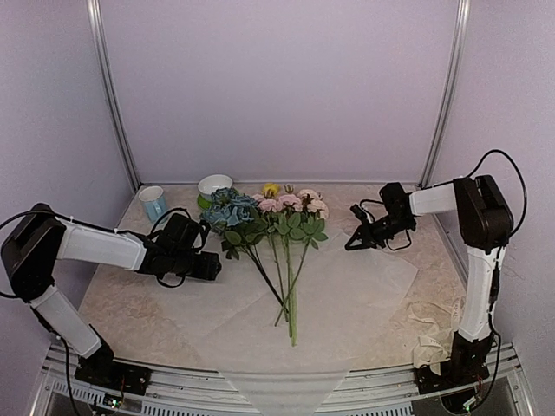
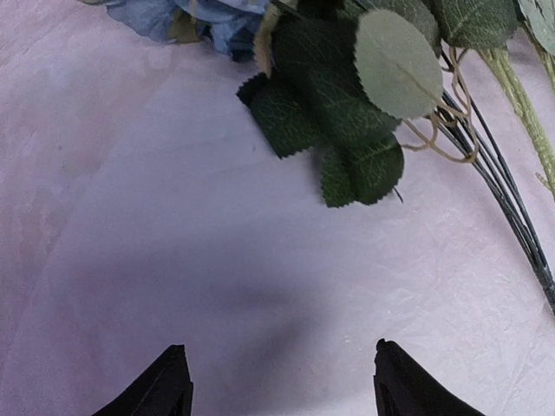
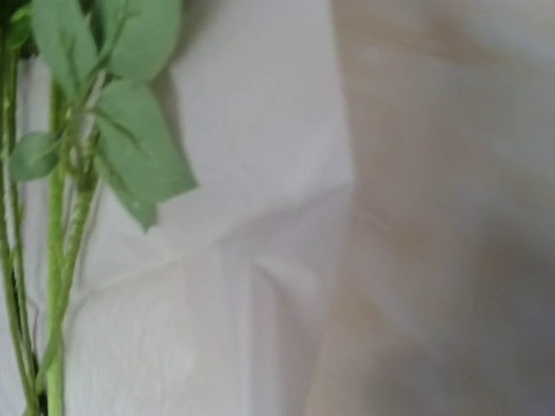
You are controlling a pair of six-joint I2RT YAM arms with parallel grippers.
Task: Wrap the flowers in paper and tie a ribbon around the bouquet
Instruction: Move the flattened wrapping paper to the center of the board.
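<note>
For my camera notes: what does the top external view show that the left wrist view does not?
Only the top external view: the blue cup, the bowl, the pink blooms, the yellow bloom, and the right gripper at the right edge of the paper. Only the left wrist view: the veins of the green leaves, and that the left gripper stands open. Both: the paper, blue hydrangea, leaves, thin stalks.

Bare paper [image 1: 364, 286] right of flowers [image 1: 270, 218]; cup [image 1: 153, 203], bowl [image 1: 214, 185] behind.
</note>
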